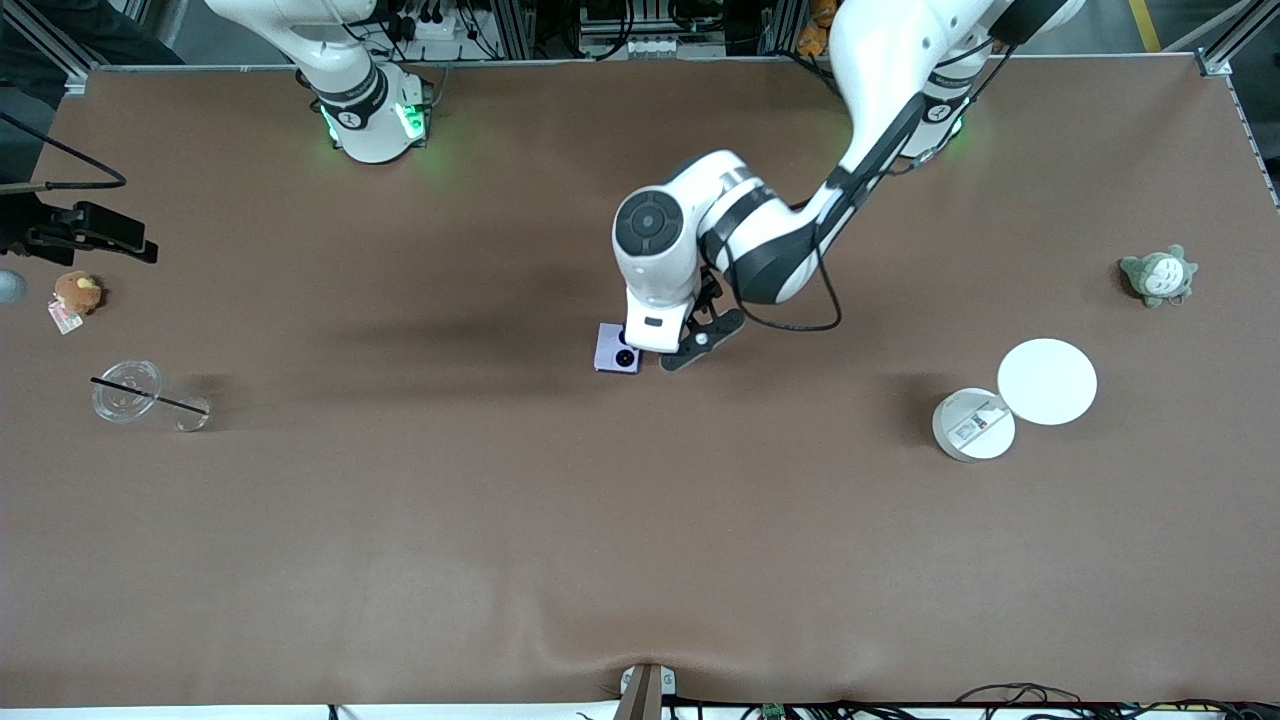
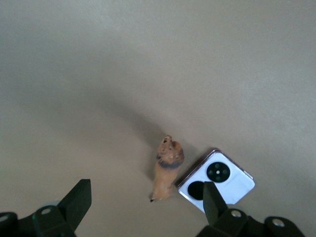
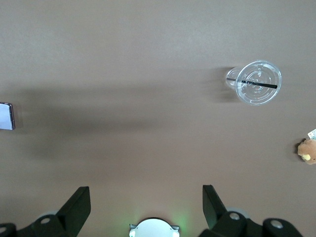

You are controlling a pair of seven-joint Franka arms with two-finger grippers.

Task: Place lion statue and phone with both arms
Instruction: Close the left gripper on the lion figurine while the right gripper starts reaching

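The lion statue [image 2: 168, 170], a tiny brown-orange figurine, stands on the brown table right beside the phone [image 2: 217, 180]. The phone is pale lilac with two black circles and lies flat. In the front view the phone [image 1: 617, 350] lies mid-table, partly under the left hand [image 1: 655, 320], which hides the lion. My left gripper [image 2: 145, 202] is open and empty, a little above the lion and phone. My right gripper [image 3: 145, 202] is open and empty, high over the table by its own base [image 3: 154, 228]; it waits.
A clear cup with a black straw [image 1: 130, 392] and a round brown plush [image 1: 77, 292] lie toward the right arm's end. A white round container [image 1: 972, 424], its lid [image 1: 1047, 381] and a grey-green plush [image 1: 1158, 275] lie toward the left arm's end.
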